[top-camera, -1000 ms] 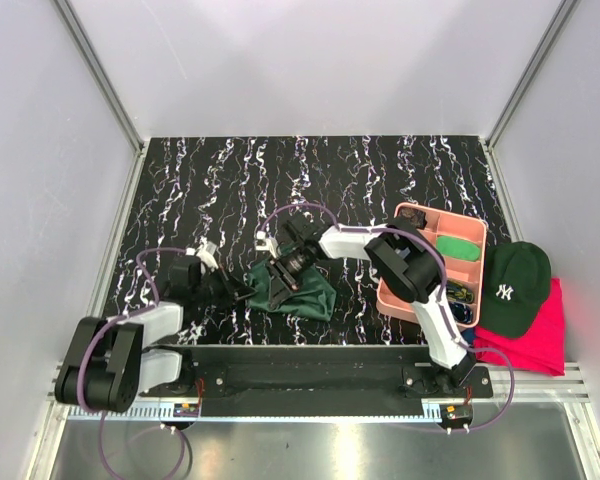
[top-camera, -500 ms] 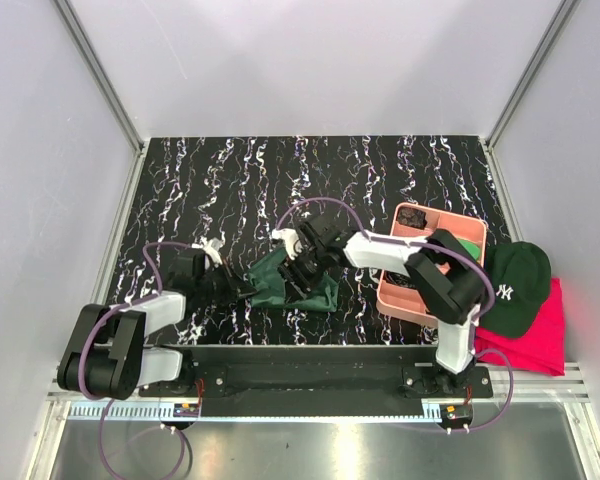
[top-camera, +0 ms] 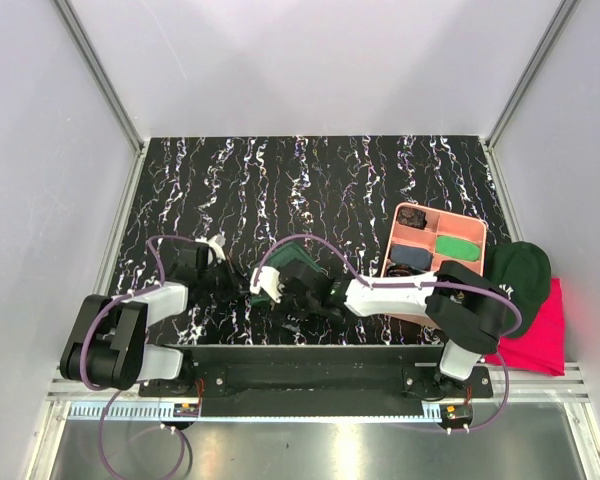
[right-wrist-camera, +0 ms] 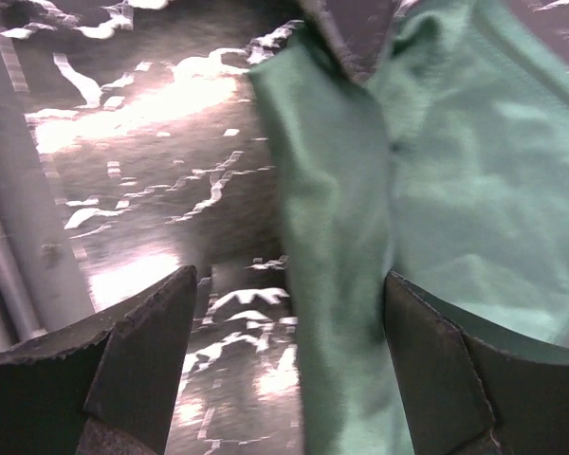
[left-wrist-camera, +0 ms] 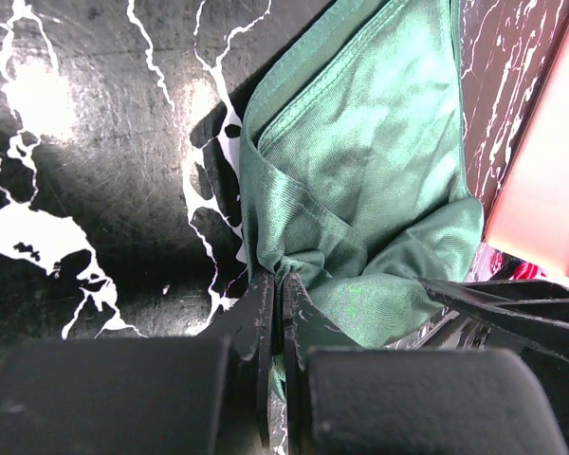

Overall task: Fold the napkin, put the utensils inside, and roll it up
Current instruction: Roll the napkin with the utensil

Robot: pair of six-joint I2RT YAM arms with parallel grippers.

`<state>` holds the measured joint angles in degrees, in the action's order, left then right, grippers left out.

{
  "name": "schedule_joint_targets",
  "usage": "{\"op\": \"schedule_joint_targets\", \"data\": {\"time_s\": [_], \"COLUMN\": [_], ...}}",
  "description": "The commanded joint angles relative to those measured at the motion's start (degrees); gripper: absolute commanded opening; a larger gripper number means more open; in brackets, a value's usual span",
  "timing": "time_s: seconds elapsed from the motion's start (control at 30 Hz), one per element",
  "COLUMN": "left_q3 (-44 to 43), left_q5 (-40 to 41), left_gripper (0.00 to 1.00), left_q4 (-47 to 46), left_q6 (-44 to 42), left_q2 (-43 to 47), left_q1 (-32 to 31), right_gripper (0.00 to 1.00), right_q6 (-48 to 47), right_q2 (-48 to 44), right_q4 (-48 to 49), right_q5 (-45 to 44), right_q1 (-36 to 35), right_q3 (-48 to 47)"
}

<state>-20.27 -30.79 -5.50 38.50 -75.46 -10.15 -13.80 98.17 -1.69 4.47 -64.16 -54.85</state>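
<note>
The dark green napkin (top-camera: 292, 270) lies bunched on the black marbled table, left of the pink tray (top-camera: 472, 232). My left gripper (top-camera: 238, 287) is at its left edge and is shut on a pinched fold of the cloth (left-wrist-camera: 360, 171); the jaws meet on the fold (left-wrist-camera: 280, 280). My right gripper (top-camera: 280, 297) is low at the napkin's near side. It is open (right-wrist-camera: 289, 327), with a hanging edge of the napkin (right-wrist-camera: 455, 161) between its fingers (right-wrist-camera: 142, 351), not clamped. I cannot see the utensils; the right arm covers the tray's near part.
The tray holds a bright green swatch (top-camera: 458, 245) and dark items (top-camera: 412, 257). A dark green cap (top-camera: 515, 280) lies on a pink-red cloth (top-camera: 537, 338) at the right. The rail of the arm bases (top-camera: 310, 360) runs close behind both grippers.
My right arm swung from the napkin's far side to its near side, low and leftward, and the gripper is open. The napkin got bunched and shifted slightly. The left gripper kept its hold.
</note>
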Motion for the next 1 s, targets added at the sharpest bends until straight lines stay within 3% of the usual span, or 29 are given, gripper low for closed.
{"op": "schedule_joint_targets", "data": {"time_s": [0.0, 0.23, 0.43, 0.57, 0.6, 0.7, 0.83, 0.97], "left_q3": [-1.4, -2.0, -2.6, -2.8, -2.9, -2.8, -0.9, 2.3], "left_q5": [3.1, 2.9, 2.0, 4.3, 5.0, 8.1, 12.0, 10.7], "left_gripper": [0.0, 0.0, 0.0, 0.24, 0.41, 0.62, 0.66, 0.66], "left_q4": [2.9, 3.0, 2.9, 4.2, 5.1, 7.1, 8.1, 5.7], "left_q6": [-2.3, -2.4, -2.7, -2.6, -2.4, -1.8, -1.8, -1.9], "left_q2": [-1.5, -2.0, -1.9, 0.7, 1.7, 6.0, 12.2, 16.1], "left_q1": [-0.6, -0.9, -1.0, -0.9, -0.9, -0.9, -0.9, -0.9], "right_gripper": [0.86, 0.77, 0.48, 0.37, 0.34, 0.31, 0.3, 0.28], "right_q6": [-5.5, -6.1, -3.9, -0.2, 0.5, 2.5, 4.2, 6.0], "right_q2": [-0.1, 4.7, 7.7, 8.4, 8.6, 8.8, 9.8, 11.2], "right_q4": [5.7, 3.5, -2.4, -4.6, -5.0, -5.6, -5.9, -5.8], "right_q5": [-10.1, -8.8, -6.8, -0.1, 1.6, 9.0, 17.9, 29.1], "right_q1": [-0.9, -0.9, -0.7, 0.7, 1.2, 3.4, 5.8, 9.0], "right_q3": [-0.1, -1.9, -4.3, -4.7, -4.7, -4.1, -4.0, -4.6]}}
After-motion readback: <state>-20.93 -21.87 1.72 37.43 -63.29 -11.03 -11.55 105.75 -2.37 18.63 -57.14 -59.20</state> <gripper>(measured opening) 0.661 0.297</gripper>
